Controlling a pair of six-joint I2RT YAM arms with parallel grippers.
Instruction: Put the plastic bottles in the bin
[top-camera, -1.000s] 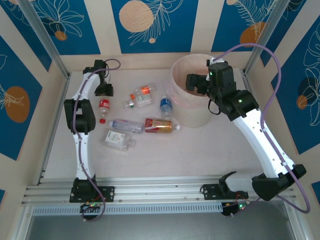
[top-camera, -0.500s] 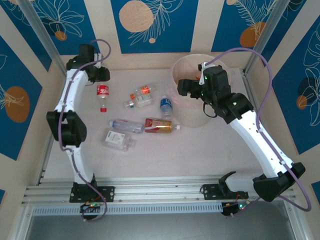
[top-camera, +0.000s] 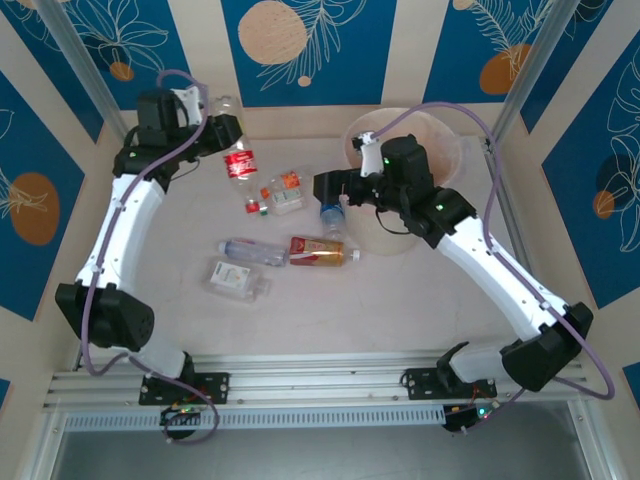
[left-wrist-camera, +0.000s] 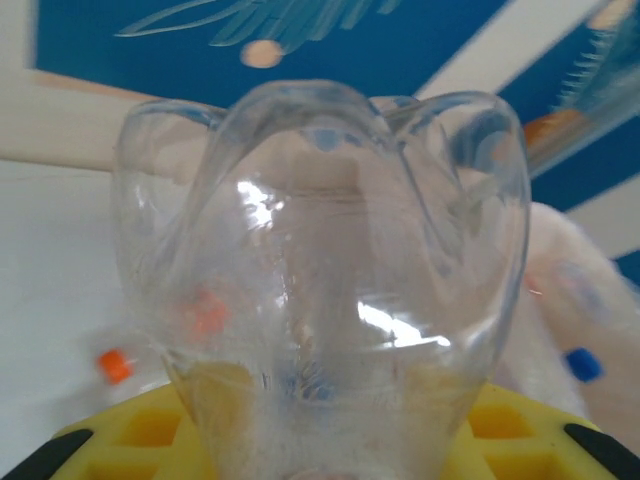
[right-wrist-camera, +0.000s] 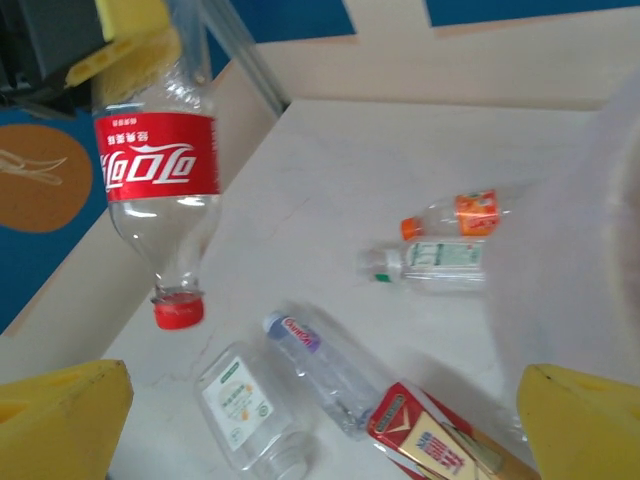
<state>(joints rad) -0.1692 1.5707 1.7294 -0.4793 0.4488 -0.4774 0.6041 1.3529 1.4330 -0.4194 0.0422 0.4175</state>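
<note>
Blue-and-cream patterned walls (top-camera: 300, 50) close round a pale worktop (top-camera: 400, 310). The left pincer (top-camera: 222, 128) is clamped on the red bottle (top-camera: 238, 165) by its base, cap hanging down, off the worktop at the far left and well apart from the bin (top-camera: 385, 240). The carry looks to be in hand; next it calls for a swing across over the rim before letting go. The right pincer (top-camera: 322, 187) stands wide, holding nothing, beside the bin over the loose bottles (top-camera: 250, 250). Its wrist view reads the label and red cap; the left wrist view gives the clear petalled base up close.
</note>
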